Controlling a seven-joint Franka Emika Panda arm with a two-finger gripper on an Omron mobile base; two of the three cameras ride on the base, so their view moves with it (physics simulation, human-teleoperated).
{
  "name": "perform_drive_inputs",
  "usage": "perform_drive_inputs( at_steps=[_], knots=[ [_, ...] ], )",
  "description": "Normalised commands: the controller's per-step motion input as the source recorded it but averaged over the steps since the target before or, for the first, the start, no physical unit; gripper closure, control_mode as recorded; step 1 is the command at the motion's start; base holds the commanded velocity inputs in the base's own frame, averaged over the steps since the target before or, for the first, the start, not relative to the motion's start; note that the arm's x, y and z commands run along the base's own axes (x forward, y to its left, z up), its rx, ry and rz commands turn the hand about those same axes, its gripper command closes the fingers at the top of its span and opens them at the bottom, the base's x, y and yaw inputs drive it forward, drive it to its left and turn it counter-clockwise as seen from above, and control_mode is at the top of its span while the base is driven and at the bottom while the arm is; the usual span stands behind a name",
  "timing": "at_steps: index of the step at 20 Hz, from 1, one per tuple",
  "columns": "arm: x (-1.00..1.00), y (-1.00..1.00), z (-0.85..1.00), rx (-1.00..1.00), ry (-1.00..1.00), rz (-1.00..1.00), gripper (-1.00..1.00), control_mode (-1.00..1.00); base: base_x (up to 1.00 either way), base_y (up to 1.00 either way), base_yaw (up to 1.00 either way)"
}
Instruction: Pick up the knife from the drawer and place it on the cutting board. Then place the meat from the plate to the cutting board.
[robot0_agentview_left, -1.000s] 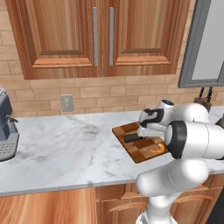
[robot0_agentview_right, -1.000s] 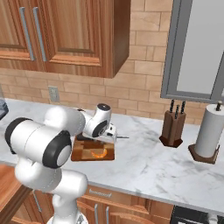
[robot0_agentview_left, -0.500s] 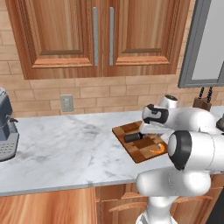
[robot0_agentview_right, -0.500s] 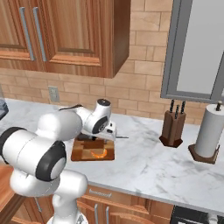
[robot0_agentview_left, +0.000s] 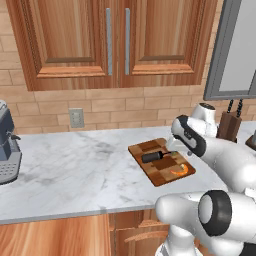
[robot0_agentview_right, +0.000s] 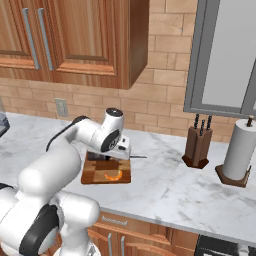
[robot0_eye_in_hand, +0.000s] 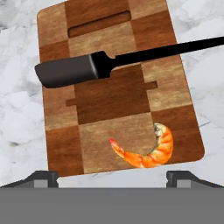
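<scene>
The cutting board (robot0_eye_in_hand: 118, 92) is a rounded-corner rectangle of dark and light brown wood blocks with a slot handle cut near one short edge, lying flat on the veined grey-white marble counter (robot0_agentview_left: 75, 170). The knife (robot0_eye_in_hand: 109, 64) lies across the board, its thick matte black handle on the wood and its slim blade running off one long edge over the marble. The meat (robot0_eye_in_hand: 146, 151), a curved glossy orange piece with pale streaks, rests near the board's corner at the short edge opposite the slot. The gripper (robot0_eye_in_hand: 112, 177) hovers well above that short edge, jaws spread wide and empty; the meat lies between and well below its fingertips (robot0_eye_in_hand: 41, 177), untouched.
</scene>
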Motion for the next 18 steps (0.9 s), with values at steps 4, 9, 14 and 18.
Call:
perform_drive_inputs(
  at_steps=[4, 9, 14, 18],
  knots=[
    [-0.74, 0.0, 0.4, 0.0, -0.02, 0.0, -1.0, -1.0, 0.0, 0.0, 0.0],
    [-0.7, 0.0, 0.32, 0.0, -0.02, 0.0, -1.0, -1.0, 0.0, 0.0, 0.0],
    [-0.24, 0.0, 0.02, 0.0, 0.0, 0.0, -1.0, -1.0, 0.0, 0.0, 0.0],
    [-0.09, 0.0, 0.0, 0.0, 0.0, 0.0, -1.0, -1.0, 0.0, 0.0, 0.0]
  ],
)
